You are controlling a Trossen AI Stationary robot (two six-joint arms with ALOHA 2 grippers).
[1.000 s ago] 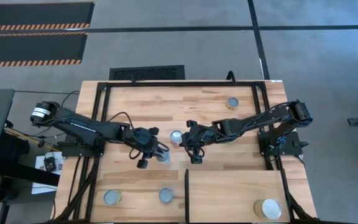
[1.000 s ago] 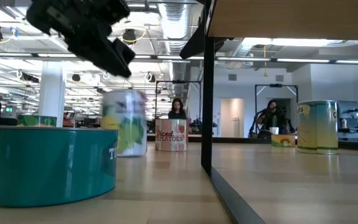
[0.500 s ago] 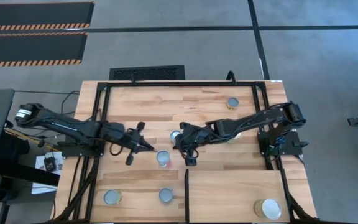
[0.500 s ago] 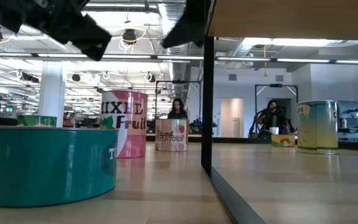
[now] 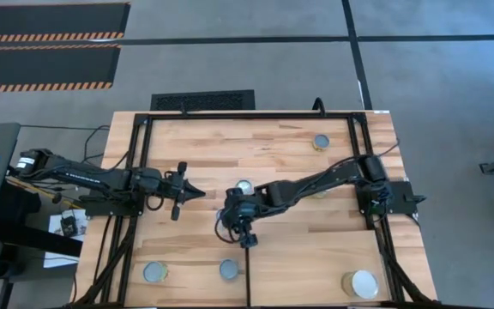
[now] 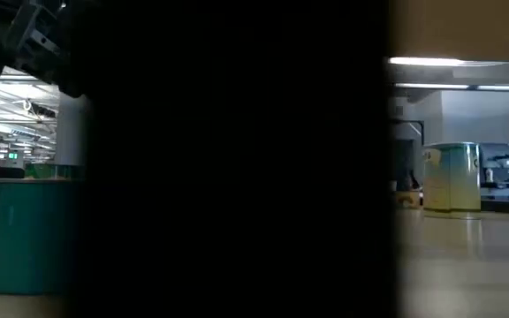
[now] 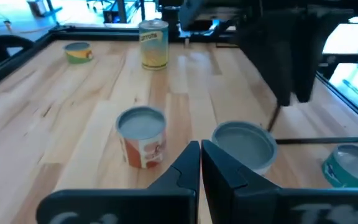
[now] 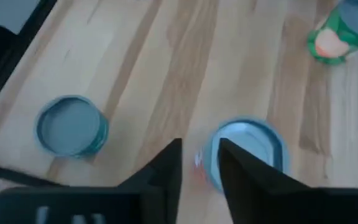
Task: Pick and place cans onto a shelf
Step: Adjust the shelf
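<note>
A red-labelled can (image 5: 224, 220) stands upright on the tabletop in the middle. My right gripper (image 5: 235, 215) hangs open just above it; in the right wrist view the can's round top (image 8: 253, 146) shows behind one finger and partly in the gap. Whether a finger touches it, I cannot tell. My left gripper (image 5: 192, 191) is shut, holds nothing and points along the table at left. A second can (image 5: 244, 186) stands just beyond. The shelf (image 5: 316, 273), with its black divider (image 5: 249, 276), lies at the near right and carries one wide can (image 5: 364, 284).
Two cans (image 5: 154, 273) (image 5: 228, 270) stand near the front edge, the latter close to the divider. Another can (image 5: 321, 142) stands at the far right. A black frame (image 5: 140, 172) borders the table. A dark shape fills the middle of the low view, beside a teal can (image 6: 16, 234).
My left gripper has shut and drawn back from the red-labelled can toward the table's left edge. My right gripper has swung toward the left and near edge until it hangs over that can. The low view's middle has gone dark.
</note>
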